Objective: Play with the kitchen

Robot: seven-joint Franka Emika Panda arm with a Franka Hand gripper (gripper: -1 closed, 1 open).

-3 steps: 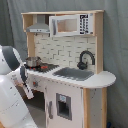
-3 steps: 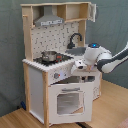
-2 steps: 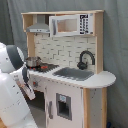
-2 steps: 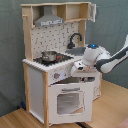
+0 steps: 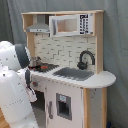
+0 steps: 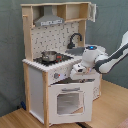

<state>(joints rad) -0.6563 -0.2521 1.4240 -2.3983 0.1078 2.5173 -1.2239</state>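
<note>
The kitchen (image 5: 75, 85) is a tall white and light-wood toy unit, seen in both exterior views. It has a range hood (image 6: 49, 21), a small pot (image 6: 49, 56) on the stovetop, a grey sink (image 5: 74, 73) and a black faucet (image 5: 85, 59). In the second exterior view my gripper (image 6: 75, 73) sits against the front knob panel (image 6: 56, 76), just above the oven door (image 6: 69, 101). The white arm (image 6: 111, 56) reaches in from the second exterior view's right. In the first exterior view the arm (image 5: 12, 90) hides the gripper.
The kitchen (image 6: 37, 95) stands on a wooden floor (image 6: 112, 107) before a grey curtain (image 6: 112, 20). A microwave-like cabinet (image 5: 70, 24) sits at the top. The arm's bulky links fill the first exterior view's lower left.
The arm has shifted slightly towards the kitchen's front. The gripper has sunk a little, closer to the knob panel. The kitchen itself looks unchanged.
</note>
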